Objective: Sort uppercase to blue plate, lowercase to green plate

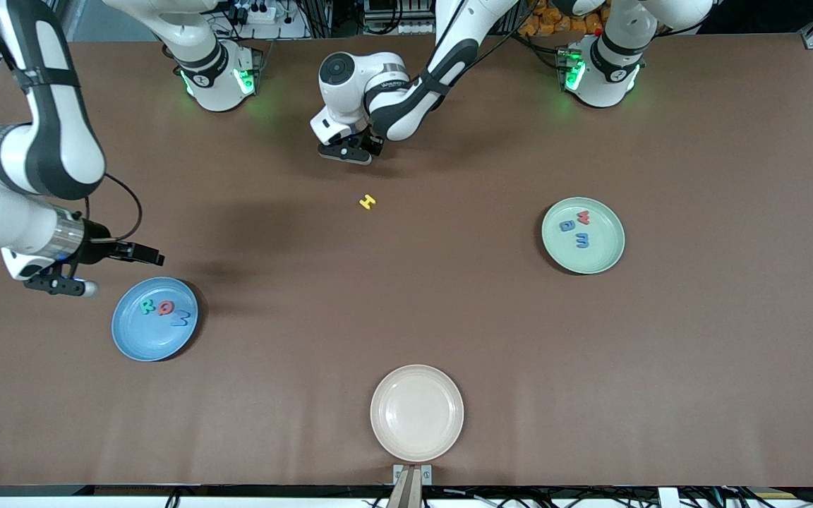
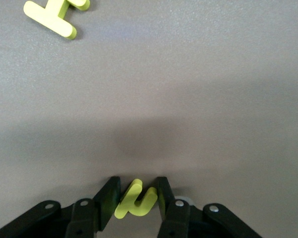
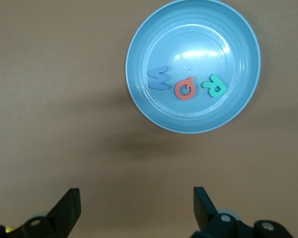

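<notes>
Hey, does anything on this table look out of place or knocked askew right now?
Nothing is spilled or damaged. The yellow H lies alone on the bare table, outside the blue plate holding the other capitals. The left hand straddles a small yellow letter; the open right hand waits beside the blue plate.

a round beige plate [image 1: 416, 413] with a shallow rim sits on the table [image 1: 406, 317] close to the edge nearest the front camera, about midway between the two ends. nothing lies in it. the table is covered in a plain brown surface that runs the whole width of the view. just below the beige plate, at the table's near edge, a small metal bracket [image 1: 411, 475] is fixed with a pale strip running down from it. black cables [image 1: 766, 496] trail along the floor past that near edge. at the top of the view, above the table's upper edge, a white power strip [image 1: 263, 13] and a heap of orange items [image 1: 563, 23] show among more cables.
</notes>
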Tool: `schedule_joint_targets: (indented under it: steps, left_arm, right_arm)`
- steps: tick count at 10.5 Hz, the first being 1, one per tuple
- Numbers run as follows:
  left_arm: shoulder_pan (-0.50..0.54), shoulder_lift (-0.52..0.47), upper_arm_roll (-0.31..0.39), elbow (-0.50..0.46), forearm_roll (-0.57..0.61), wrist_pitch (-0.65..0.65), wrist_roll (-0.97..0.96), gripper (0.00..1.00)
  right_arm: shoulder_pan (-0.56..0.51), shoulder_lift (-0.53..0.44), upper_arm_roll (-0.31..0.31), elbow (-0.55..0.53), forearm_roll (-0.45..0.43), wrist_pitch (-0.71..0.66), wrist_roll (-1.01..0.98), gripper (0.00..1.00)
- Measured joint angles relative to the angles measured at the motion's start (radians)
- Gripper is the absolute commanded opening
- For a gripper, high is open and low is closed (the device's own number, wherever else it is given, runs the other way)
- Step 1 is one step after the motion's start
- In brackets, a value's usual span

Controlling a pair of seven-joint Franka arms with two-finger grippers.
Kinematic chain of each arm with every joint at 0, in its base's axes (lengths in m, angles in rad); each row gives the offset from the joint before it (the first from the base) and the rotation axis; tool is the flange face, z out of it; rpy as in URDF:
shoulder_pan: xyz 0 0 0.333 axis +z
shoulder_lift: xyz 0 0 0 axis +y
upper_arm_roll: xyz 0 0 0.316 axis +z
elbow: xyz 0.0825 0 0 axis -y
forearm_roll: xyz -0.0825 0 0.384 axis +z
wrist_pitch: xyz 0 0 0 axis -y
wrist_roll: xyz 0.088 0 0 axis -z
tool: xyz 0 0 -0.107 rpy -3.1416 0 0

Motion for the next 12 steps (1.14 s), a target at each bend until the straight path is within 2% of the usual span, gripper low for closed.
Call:
schedule_joint_targets:
  steps: [4, 12]
  left_arm:
    - [0.0, -0.001, -0.015, 0.0, 0.0, -0.031, 0.003, 0.39]
    - [0.003, -0.006, -0.028, 0.001, 0.0, -0.072, 0.01, 0.17]
  right_arm:
    - [0.001, 0.0, 0.0, 0.03, -0.027, -0.021, -0.01, 1.0]
    - [0.0, 0.0, -0.003, 0.038, -0.044, -0.038, -0.011, 1.0]
